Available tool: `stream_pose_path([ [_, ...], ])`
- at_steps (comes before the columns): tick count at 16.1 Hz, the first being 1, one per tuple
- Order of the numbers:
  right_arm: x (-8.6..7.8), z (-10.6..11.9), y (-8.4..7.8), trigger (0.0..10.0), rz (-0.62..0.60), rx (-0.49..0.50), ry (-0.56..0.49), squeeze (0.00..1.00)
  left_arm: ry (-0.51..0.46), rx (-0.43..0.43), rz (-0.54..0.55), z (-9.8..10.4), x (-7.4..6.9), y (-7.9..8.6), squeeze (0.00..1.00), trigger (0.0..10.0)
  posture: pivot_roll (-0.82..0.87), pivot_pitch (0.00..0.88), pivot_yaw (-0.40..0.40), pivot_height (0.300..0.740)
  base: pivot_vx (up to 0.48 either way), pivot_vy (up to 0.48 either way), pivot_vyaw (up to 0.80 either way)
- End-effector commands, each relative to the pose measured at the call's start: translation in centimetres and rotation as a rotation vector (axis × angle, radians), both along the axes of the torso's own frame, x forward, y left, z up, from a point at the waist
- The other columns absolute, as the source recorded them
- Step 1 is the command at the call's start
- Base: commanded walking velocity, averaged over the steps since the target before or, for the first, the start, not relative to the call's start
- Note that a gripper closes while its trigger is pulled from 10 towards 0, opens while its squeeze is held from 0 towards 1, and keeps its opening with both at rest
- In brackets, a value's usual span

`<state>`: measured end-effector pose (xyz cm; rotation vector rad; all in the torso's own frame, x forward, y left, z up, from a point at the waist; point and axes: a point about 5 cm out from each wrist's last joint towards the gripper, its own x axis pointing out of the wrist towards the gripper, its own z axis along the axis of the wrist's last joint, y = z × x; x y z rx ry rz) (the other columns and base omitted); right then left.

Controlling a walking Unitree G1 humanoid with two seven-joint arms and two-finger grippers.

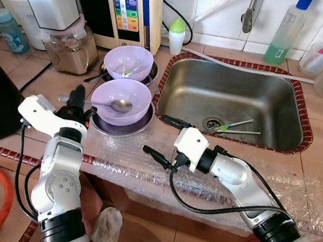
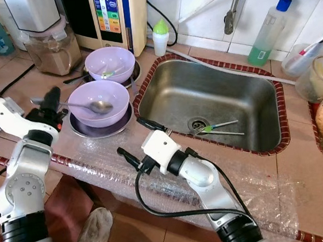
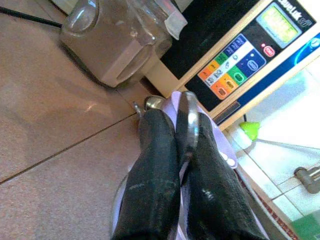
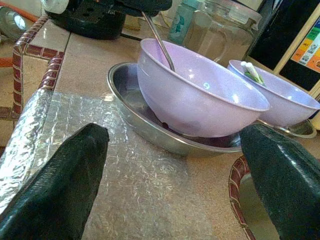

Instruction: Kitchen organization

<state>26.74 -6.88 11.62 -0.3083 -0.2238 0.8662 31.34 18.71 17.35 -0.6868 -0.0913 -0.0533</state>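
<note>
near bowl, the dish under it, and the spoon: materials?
Near bowl: likely plastic or melamine, opaque lilac with soft glossy highlights.
Dish under it: metal, probably stainless steel, grey mirror-like rim.
Spoon, handle in the left gripper: polished metal, bright reflections.

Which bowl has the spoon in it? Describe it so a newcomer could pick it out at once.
Start at the steel sink; on the counter to its left stand two lilac bowls. Take the nearer bowl, the one sitting on a metal plate. Unlike the far bowl, it holds a metal spoon, whose handle the left gripper clamps.
</note>
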Motion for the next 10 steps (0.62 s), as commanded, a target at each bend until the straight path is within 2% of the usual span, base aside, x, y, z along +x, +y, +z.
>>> stream_pose_path([
  [1,0.0,0.0,0.2,10.0,0.013,-0.01,-0.004,0.0,-0.007,0.013,-0.013,0.5,0.0,-0.1,0.0,0.0,0.06,0.028,-0.036,0.74,0.0,0.0,0.0],
  [4,0.2,0.1,0.1,10.0,-0.006,-0.005,-0.013,0.0,-0.082,-0.031,-0.024,1.7,-0.3,0.0,0.0,0.0,0.06,0.029,-0.033,0.74,0.0,0.0,0.0],
  [6,0.2,0.1,0.1,10.0,-0.006,-0.005,-0.013,0.0,-0.082,-0.031,-0.024,1.7,-0.3,0.0,0.0,0.0,0.06,0.029,-0.033,0.74,0.0,0.0,0.0],
  [8,0.9,0.8,-0.4,10.0,-0.075,0.064,-0.014,0.0,-0.228,0.037,-0.168,4.7,-1.2,0.2,0.0,0.0,0.07,0.029,-0.033,0.74,0.0,0.0,0.0],
  [10,1.1,1.0,-0.5,10.0,-0.091,0.088,-0.011,0.0,-0.25,0.055,-0.196,5.2,-1.3,0.1,0.0,0.0,0.07,0.029,-0.033,0.74,0.0,0.0,0.0],
])
